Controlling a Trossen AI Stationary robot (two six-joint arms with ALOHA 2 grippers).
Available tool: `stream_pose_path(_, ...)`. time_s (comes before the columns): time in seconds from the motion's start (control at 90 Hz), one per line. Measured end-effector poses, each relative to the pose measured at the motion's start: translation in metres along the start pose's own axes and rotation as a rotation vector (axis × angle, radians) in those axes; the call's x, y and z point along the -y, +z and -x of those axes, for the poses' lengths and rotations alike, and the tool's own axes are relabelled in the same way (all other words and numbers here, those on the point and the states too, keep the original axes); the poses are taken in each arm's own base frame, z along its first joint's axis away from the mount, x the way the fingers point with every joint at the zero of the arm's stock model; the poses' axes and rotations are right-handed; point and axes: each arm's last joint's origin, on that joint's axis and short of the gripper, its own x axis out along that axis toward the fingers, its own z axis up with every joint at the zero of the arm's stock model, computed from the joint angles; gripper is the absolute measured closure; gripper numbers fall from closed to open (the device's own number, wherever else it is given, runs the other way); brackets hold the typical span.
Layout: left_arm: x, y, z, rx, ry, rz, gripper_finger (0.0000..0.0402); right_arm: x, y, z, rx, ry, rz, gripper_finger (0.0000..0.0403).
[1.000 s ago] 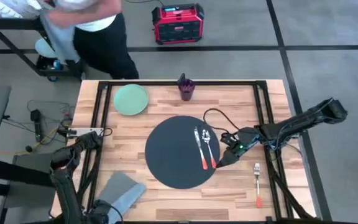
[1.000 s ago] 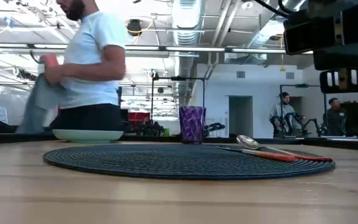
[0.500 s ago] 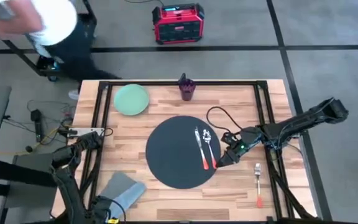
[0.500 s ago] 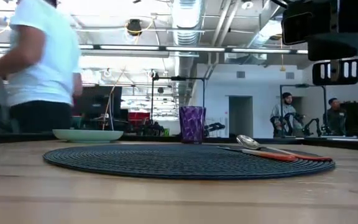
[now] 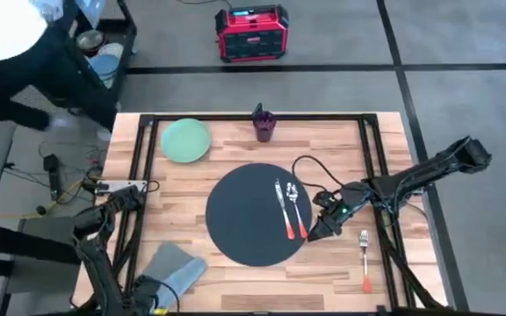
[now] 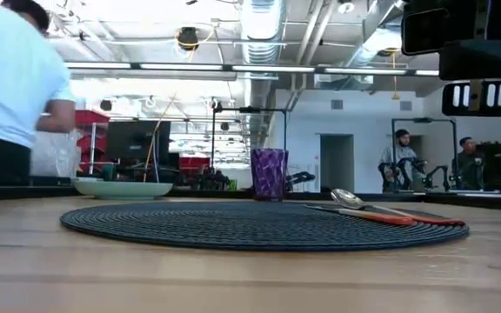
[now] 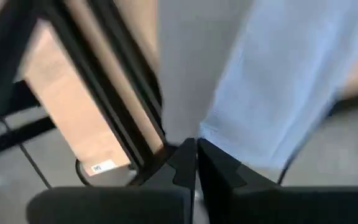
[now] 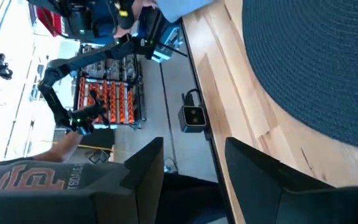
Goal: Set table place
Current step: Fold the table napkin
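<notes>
The place (image 5: 255, 213), a round dark grey mat, lies at the centre of the high view on the table (image 5: 235, 154). A knife (image 5: 281, 207) and spoon (image 5: 296, 209) with orange handles rest side by side on its right part, probably laid where cutlery belongs beside a plate. The right gripper (image 5: 313, 233) hangs just off the mat's lower right edge, fingers spread apart and holding nothing (its wrist view shows the gap). A fork (image 5: 365, 259) lies at lower right, well apart from the mat, likely after the napkin. The pale green plate (image 5: 185, 140) waits at upper left, the purple cup (image 5: 263, 123) at top centre. The left gripper (image 7: 196, 163) sits at lower left, fingers closed together beside the grey napkin (image 5: 172, 268)
</notes>
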Motion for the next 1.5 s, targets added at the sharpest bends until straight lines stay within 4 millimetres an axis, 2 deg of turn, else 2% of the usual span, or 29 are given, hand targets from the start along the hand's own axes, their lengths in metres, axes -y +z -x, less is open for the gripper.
stream_pose_path(0.178,0.002,0.000,-0.014,-0.111,0.105,-0.048,0.0402,-0.002,-0.001,0.000,-0.008,0.014,0.011,0.0243)
stream_pose_path(0.311,0.007,0.004,-0.017,-0.036,0.038,-0.104,0.0402,-0.002,-0.003,-0.001,-0.029,0.022,0.042,0.0243)
stream_pose_path(0.478,0.014,0.017,-0.011,0.036,-0.043,-0.078,0.0402,-0.003,-0.005,-0.001,-0.088,0.049,0.066,0.0243)
stream_pose_path(0.622,0.006,0.019,0.003,0.023,-0.134,-0.073,0.0396,-0.006,-0.005,-0.001,-0.083,0.077,0.099,0.0242)
stream_pose_path(0.778,0.002,0.020,0.012,-0.001,-0.203,-0.092,0.0356,-0.006,-0.005,-0.001,-0.081,0.078,0.123,0.0222)
stream_pose_path(0.989,0.009,0.029,0.021,0.006,-0.297,-0.025,0.0270,-0.006,-0.005,-0.001,-0.084,0.071,0.124,0.0182)
stream_pose_path(1.111,0.018,0.043,0.028,-0.010,-0.320,0.024,0.0228,-0.005,-0.005,-0.001,-0.086,0.066,0.122,0.0173)
stream_pose_path(1.222,0.029,0.060,0.035,-0.013,-0.375,0.128,0.0214,-0.004,-0.006,-0.001,-0.089,0.057,0.118,0.0175)
stream_pose_path(1.333,0.049,0.071,0.027,0.048,-0.423,0.101,0.0219,-0.002,-0.006,-0.001,-0.093,0.040,0.111,0.0180)
stream_pose_path(1.5,0.084,0.084,0.006,0.054,-0.441,-0.020,0.0258,0.000,-0.007,-0.001,-0.101,0.019,0.102,0.0187)
